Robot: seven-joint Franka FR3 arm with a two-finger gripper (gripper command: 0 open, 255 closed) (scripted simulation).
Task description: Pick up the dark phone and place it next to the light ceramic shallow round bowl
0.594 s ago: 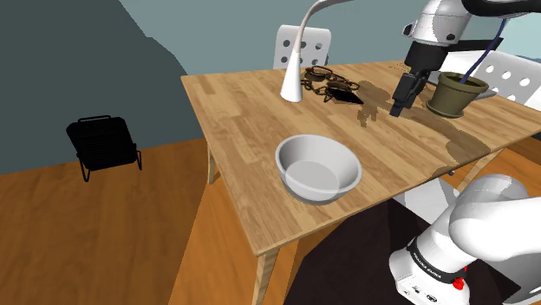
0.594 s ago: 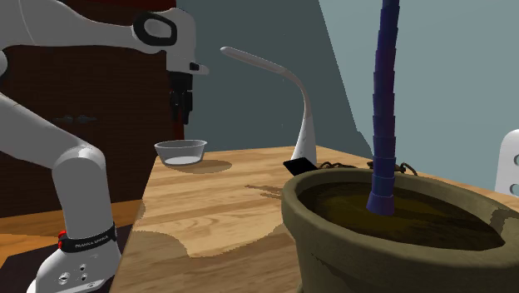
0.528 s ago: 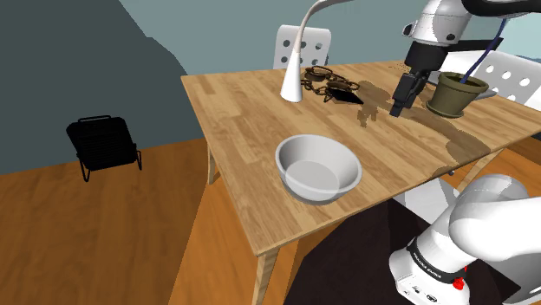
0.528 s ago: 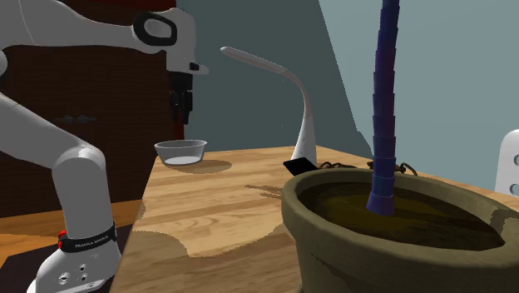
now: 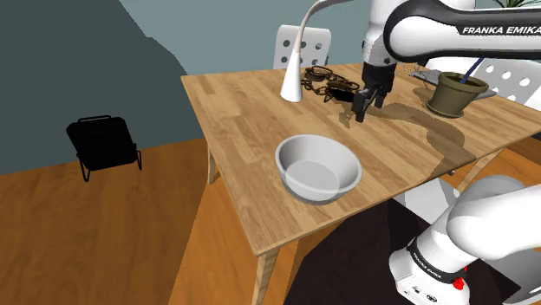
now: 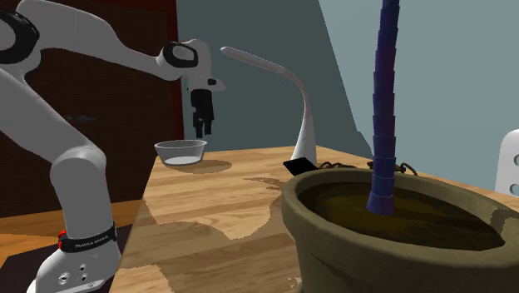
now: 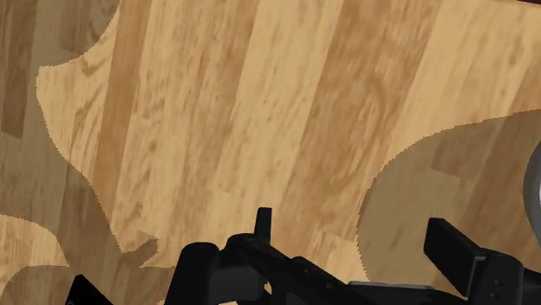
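Observation:
The dark phone lies on the wooden table beside the white lamp's base, partly behind my gripper. In the second exterior view the phone shows as a dark slab near the lamp foot. The light shallow bowl stands near the table's front edge; it shows too as the bowl. My black gripper hangs open and empty above the table, just to the phone's right in the shoulder view. The gripper hovers above the bowl's level. In the wrist view one fingertip stands over bare wood.
A white desk lamp and a brown tangle of chained shackles sit behind the phone. An olive plant pot stands at the shoulder view's right. White chairs stand behind the table. A black chair sits on the floor.
The arm has swung from beside the plant pot toward the shoulder view's left, and the gripper now hangs by the phone. Phone, bowl and lamp have not moved.

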